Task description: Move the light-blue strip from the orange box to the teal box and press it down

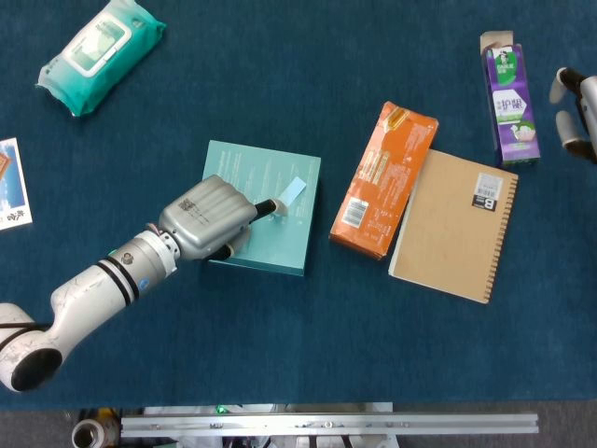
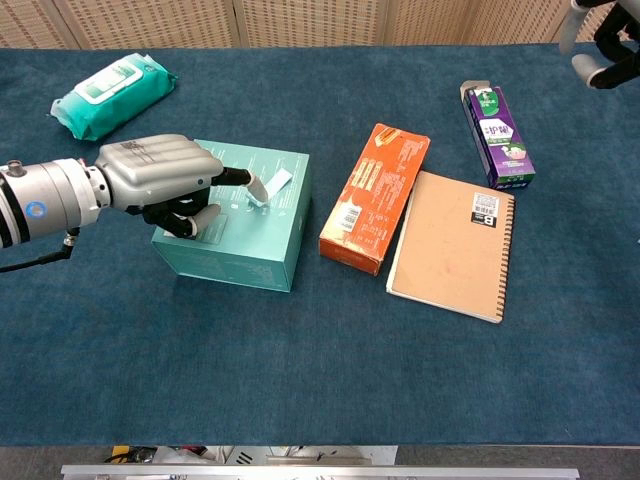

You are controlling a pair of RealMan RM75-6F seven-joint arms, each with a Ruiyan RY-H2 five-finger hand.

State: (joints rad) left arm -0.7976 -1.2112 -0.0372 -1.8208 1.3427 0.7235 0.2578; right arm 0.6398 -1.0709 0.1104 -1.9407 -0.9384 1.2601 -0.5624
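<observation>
we see a table (image 2: 330, 380) covered in dark blue cloth, evenly lit. behind its far edge runs a wall of tan woven panels (image 2: 300, 20) with pale uprights. a metal rail (image 1: 326, 425) lines the near edge, perhaps part of the frame.

Even, bright indoor light; both views sharp.

Soft overhead light falls on the blue table cloth (image 2: 300, 350), leaving only short, faint shadows beside the teal box (image 2: 235, 215) and orange box (image 2: 375, 197). The left hand (image 1: 207, 217) shows a mild metallic sheen, without harsh glare. The notebook (image 1: 454, 224) label reads clearly. The right hand (image 1: 578, 117) is cut off at the frame edge.
</observation>
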